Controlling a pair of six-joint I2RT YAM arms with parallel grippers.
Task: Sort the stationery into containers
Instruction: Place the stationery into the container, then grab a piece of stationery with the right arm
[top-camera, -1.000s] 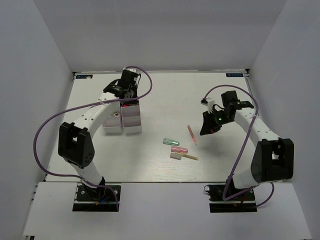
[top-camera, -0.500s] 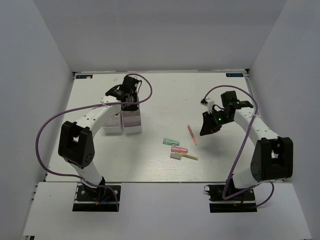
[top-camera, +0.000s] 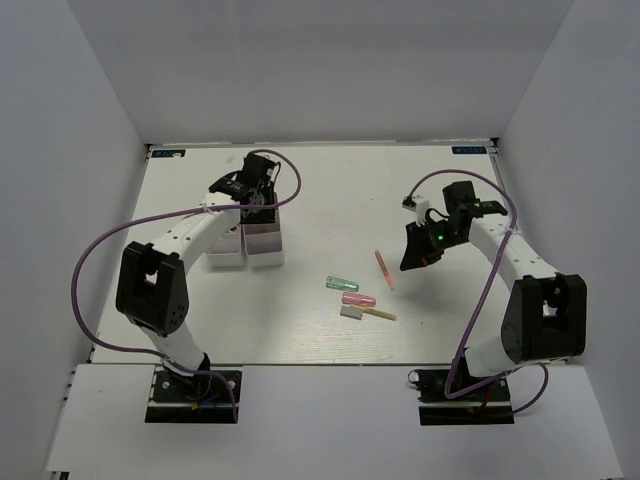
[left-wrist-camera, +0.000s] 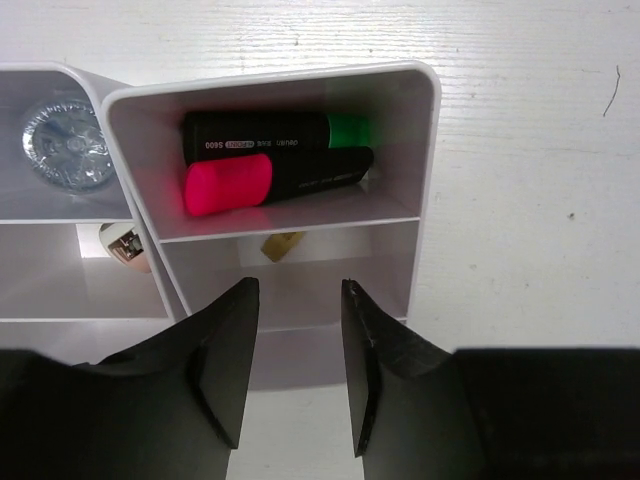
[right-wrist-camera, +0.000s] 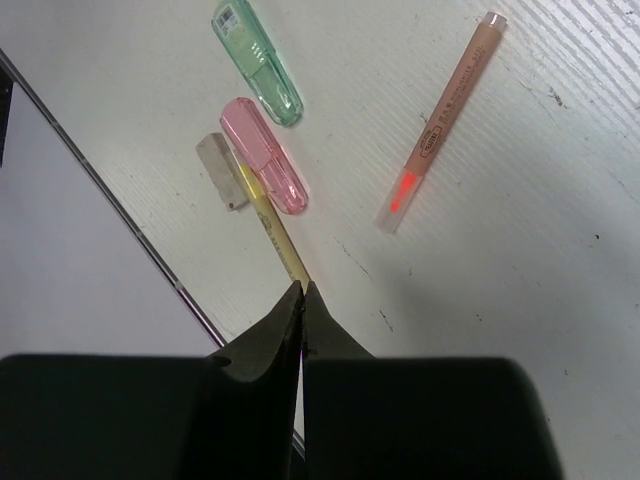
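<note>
Stationery binned: two highlighters (left-wrist-camera: 300, 178) in containers (left-wrist-camera: 428, 140).
Stationery left: five pieces (top-camera: 358, 298) on bench (top-camera: 330, 190), centre frame.
Left hand (left-wrist-camera: 295, 365): spread, empty.
Right hand (right-wrist-camera: 301, 318): pressed together, empty.

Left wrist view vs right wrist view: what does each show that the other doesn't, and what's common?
Left wrist only: the containers, with a green-capped highlighter and a pink-capped highlighter lying in one compartment, a gold clip in the next, and the left tool open and empty. Right wrist only: loose stationery on the table, namely a green piece, pink piece, yellow stick, small eraser and pink pencil, with the right tool shut. Both: the white table; no item appears in both.
</note>
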